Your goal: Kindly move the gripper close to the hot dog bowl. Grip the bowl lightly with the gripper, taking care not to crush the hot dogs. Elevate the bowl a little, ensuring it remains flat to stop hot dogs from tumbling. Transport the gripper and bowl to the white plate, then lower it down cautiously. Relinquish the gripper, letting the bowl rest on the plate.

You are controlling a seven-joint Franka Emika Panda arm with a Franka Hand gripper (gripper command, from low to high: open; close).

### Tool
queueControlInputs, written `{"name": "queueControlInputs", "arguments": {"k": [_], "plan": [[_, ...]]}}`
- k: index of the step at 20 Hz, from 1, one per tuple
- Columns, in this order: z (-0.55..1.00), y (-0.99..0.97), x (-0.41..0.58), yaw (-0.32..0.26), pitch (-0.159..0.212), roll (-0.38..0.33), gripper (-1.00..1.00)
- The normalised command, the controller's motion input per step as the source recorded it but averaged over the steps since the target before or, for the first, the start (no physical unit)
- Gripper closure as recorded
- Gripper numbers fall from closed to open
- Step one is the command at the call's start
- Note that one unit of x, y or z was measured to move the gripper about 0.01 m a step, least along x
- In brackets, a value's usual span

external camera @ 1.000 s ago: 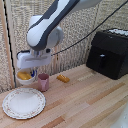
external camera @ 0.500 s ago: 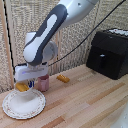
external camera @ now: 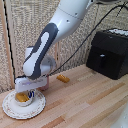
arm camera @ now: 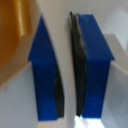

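**Bowl of hot dogs sits over the big plate**

The white robot arm (external camera: 47,42) bends down from the top of the exterior view to the left part of the wooden table (external camera: 85,97). At its end is the tool (external camera: 27,94), a boxy white piece with short blue fingers.

The tool is right over the white plate (external camera: 10,107). The plate is big, round and flat, with a faint pattern on its rim. It lies near the table's back edge, on the exterior view's left.

The hot dog bowl (external camera: 25,101) is small and white. It is on or just above the middle of the plate. I cannot tell if it touches the plate. The hot dogs (external camera: 21,97) show as an orange-yellow patch inside the bowl, just under the tool.

In the wrist view, the two blue fingers (arm camera: 92,70) stand close, with only a thin white strip between them. That strip looks like the bowl's rim, so the tool seems to be pinching the bowl. An orange-yellow patch shows beside one finger.

A small bare orange piece (external camera: 62,78) lies alone on the table, farther right and well apart from the plate. A black box (external camera: 107,52) stands at the back, on the exterior view's right.
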Motion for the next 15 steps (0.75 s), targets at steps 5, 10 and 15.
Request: {"name": "queueControlInputs", "arguments": {"k": [5, 10, 15], "plan": [[0.18, 0.07, 0.0, 0.004, 0.026, -0.004, -1.0], [0.57, -0.05, 0.018, 0.004, 0.087, 0.0, -1.0], [0.72, -0.12, 0.057, 0.032, 0.062, 0.004, -1.0]]}}
